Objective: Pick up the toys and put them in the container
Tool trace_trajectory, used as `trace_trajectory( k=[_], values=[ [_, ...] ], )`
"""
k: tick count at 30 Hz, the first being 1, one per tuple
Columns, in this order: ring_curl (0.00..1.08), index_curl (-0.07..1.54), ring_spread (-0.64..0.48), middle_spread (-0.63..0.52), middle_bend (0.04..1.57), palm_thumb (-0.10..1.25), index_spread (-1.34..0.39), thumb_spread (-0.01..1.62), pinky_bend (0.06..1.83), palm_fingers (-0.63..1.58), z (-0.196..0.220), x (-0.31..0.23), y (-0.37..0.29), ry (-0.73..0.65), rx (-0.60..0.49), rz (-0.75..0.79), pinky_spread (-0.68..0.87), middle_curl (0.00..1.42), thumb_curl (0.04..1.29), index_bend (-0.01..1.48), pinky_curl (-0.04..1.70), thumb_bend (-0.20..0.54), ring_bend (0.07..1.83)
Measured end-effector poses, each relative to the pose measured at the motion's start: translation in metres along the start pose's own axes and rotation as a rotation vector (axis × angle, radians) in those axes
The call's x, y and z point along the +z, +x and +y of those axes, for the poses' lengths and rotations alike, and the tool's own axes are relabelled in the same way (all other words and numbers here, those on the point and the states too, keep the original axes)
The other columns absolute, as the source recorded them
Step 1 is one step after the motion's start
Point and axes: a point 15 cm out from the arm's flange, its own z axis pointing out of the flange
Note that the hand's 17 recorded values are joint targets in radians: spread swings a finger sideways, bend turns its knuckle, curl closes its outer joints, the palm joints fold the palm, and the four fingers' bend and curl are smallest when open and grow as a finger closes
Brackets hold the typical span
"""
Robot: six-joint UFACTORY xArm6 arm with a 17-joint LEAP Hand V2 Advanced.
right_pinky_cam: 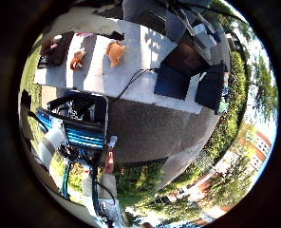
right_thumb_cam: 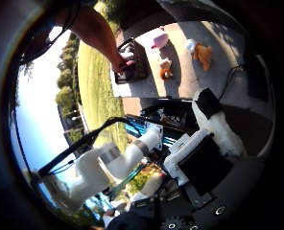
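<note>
In the little finger side palm view a dark container (right_pinky_cam: 55, 50) lies on a pale table top (right_pinky_cam: 140, 57), far below the palm. Two orange-brown toys (right_pinky_cam: 115, 52) (right_pinky_cam: 78, 59) and a small pink toy (right_pinky_cam: 84, 35) lie on the table top beside it. In the thumb side palm view a person's arm (right_thumb_cam: 99, 34) reaches down to the container (right_thumb_cam: 132, 65). My right hand (right_thumb_cam: 195, 149) shows there with white and black fingers (right_thumb_cam: 113, 165) stretched out, well away from the toys and holding nothing.
Dark boxy things stand on the table top past the toys. A cart with blue parts (right_pinky_cam: 79, 122) stands on darker ground near the arm. Grass (right_thumb_cam: 89, 81) lies past the table, with trees and buildings beyond.
</note>
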Motion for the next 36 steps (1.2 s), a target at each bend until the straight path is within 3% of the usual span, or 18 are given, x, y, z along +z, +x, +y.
trace_trajectory(
  k=[11, 24, 33, 36],
  values=[
    [0.32, 0.32, 0.31, 0.08, 0.18, 0.83, -0.21, 1.13, 0.72, 0.20, -0.130, 0.112, 0.064, 0.011, 0.083, -0.015, 0.49, 0.31, 0.50, 0.17, 0.13, -0.031, 0.37],
    [0.32, 0.30, 0.32, 0.08, 0.18, 0.65, -0.06, 1.12, 0.79, 0.29, -0.259, 0.236, 0.076, 0.156, 0.092, 0.110, 0.51, 0.32, 0.44, 0.17, 0.13, -0.043, 0.43],
    [0.33, 0.29, 0.34, 0.10, 0.22, 0.49, 0.02, 1.09, 0.81, 0.48, -0.282, 0.303, 0.053, 0.110, 0.131, 0.135, 0.53, 0.34, 0.36, 0.17, 0.10, -0.049, 0.54],
    [0.36, 0.29, 0.32, 0.06, 0.31, 0.47, -0.01, 1.08, 0.84, 0.79, -0.276, 0.308, 0.055, 0.061, 0.137, 0.190, 0.53, 0.37, 0.35, 0.18, 0.08, -0.040, 0.68]
  ],
)
